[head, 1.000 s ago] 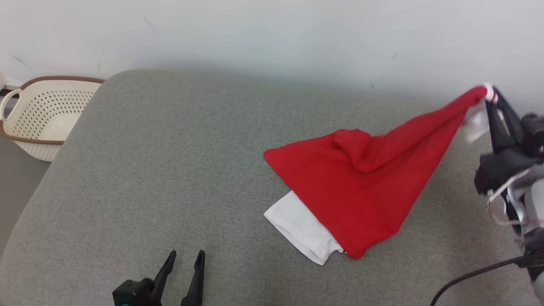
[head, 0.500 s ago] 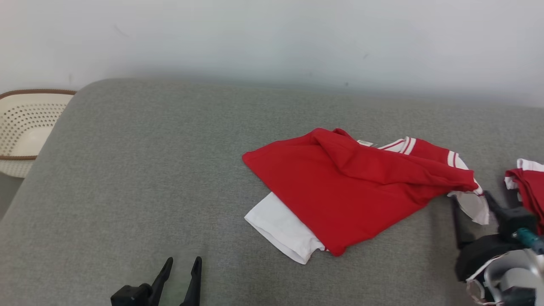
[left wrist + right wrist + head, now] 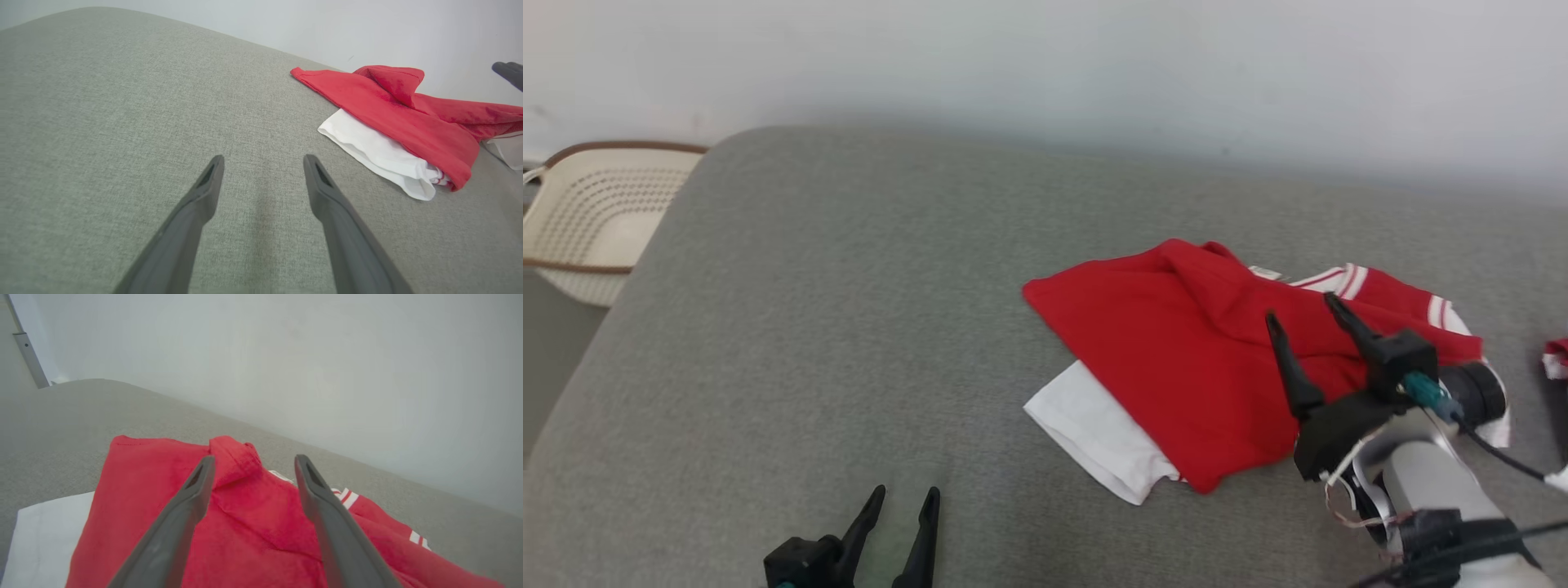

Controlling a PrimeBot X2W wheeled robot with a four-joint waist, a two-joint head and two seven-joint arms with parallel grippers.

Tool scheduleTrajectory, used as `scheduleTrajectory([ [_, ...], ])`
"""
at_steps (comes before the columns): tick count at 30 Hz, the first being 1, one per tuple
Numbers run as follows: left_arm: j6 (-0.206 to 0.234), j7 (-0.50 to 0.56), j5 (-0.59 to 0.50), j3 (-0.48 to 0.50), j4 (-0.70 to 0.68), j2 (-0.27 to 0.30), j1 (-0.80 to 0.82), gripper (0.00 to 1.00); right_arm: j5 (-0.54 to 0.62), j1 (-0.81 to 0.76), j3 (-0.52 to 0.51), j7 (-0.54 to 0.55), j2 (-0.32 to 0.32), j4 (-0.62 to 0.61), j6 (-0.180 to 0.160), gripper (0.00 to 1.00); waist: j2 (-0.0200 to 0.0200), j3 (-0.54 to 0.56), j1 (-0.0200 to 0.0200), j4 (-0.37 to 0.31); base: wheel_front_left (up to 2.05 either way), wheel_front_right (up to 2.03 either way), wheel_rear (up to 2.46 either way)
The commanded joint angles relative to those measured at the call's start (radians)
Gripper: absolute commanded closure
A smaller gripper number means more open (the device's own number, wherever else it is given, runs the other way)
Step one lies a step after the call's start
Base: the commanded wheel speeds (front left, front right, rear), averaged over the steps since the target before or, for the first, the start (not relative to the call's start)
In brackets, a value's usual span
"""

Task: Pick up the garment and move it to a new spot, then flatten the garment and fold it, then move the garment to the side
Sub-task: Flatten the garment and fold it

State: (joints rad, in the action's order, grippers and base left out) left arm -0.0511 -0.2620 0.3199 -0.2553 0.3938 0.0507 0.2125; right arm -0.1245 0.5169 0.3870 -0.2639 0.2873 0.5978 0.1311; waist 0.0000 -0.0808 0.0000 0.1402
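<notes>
The garment (image 3: 1176, 351) is a red shirt with white sleeves and red-and-white striped trim, lying crumpled on the grey cushion (image 3: 849, 327), right of centre. A white sleeve pokes out at its near left edge. My right gripper (image 3: 1298, 314) hovers open over the garment's right part, fingers apart, nothing between them. The right wrist view looks down on the red cloth (image 3: 253, 522) between the open right gripper (image 3: 253, 461). My left gripper (image 3: 904, 496) stands open at the lower left, over bare cushion, well left of the garment (image 3: 392, 114); the left gripper (image 3: 263, 161) holds nothing.
A cream perforated basket (image 3: 588, 220) with a brown rim sits off the cushion's far left edge. A pale wall runs behind the cushion. Another scrap of red-and-white cloth (image 3: 1556, 358) lies at the right edge. Bare cushion spreads left of the garment.
My right gripper let go of the garment's lifted corner, which dropped onto the cushion. The gripper opened and moved left over the garment. The head camera shifted.
</notes>
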Motion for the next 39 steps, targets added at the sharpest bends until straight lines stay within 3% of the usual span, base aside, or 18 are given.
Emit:
scheduleTrajectory([
  [1,0.004,-0.004,0.006,-0.005,0.002,0.000,0.013,0.00,-0.013,0.024,0.008,0.000,0.002,0.017,-0.001,0.00,0.0000,-0.026,0.0000,0.055,0.00,0.00,0.00],
  [12,0.017,-0.004,0.043,-0.065,-0.027,0.000,0.035,0.00,-0.078,0.142,-0.070,0.000,0.006,0.260,-0.001,0.00,0.0000,-0.123,0.0000,0.217,0.00,0.00,0.00],
  [18,0.019,-0.004,0.052,-0.077,-0.034,0.000,0.042,0.00,-0.070,0.178,-0.112,0.000,0.013,0.331,-0.001,0.00,0.0000,-0.151,0.0000,0.260,0.00,0.00,0.00],
  [19,0.022,-0.004,0.056,-0.077,-0.038,0.000,0.044,0.00,-0.067,0.186,-0.123,0.000,0.012,0.345,-0.001,0.17,0.0000,-0.154,0.0000,0.267,0.00,0.00,0.00],
  [20,0.022,-0.004,0.058,-0.078,-0.042,0.000,0.046,0.00,-0.062,0.194,-0.132,0.000,0.013,0.355,-0.001,0.53,0.0000,-0.158,0.0000,0.274,0.00,0.00,0.00],
  [21,0.021,-0.004,0.059,-0.078,-0.044,0.000,0.048,0.00,-0.058,0.204,-0.139,0.000,0.012,0.365,-0.001,0.64,0.0000,-0.160,0.0000,0.279,0.00,0.00,0.00],
  [22,0.020,-0.004,0.061,-0.078,-0.047,0.000,0.049,0.00,-0.054,0.214,-0.147,0.000,0.010,0.373,-0.001,1.00,0.0000,-0.162,0.0000,0.284,0.00,0.00,0.00],
  [28,0.016,-0.004,0.053,-0.069,-0.056,0.000,0.038,0.00,-0.055,0.277,-0.194,0.000,-0.022,0.267,-0.001,1.00,0.0000,-0.168,0.0000,0.292,0.00,0.00,0.00],
  [39,0.010,-0.004,0.058,-0.086,-0.060,0.000,0.050,0.00,-0.034,0.432,-0.313,0.000,-0.113,-0.130,0.000,1.00,0.0000,-0.167,0.0000,0.287,0.00,0.00,0.00],
])
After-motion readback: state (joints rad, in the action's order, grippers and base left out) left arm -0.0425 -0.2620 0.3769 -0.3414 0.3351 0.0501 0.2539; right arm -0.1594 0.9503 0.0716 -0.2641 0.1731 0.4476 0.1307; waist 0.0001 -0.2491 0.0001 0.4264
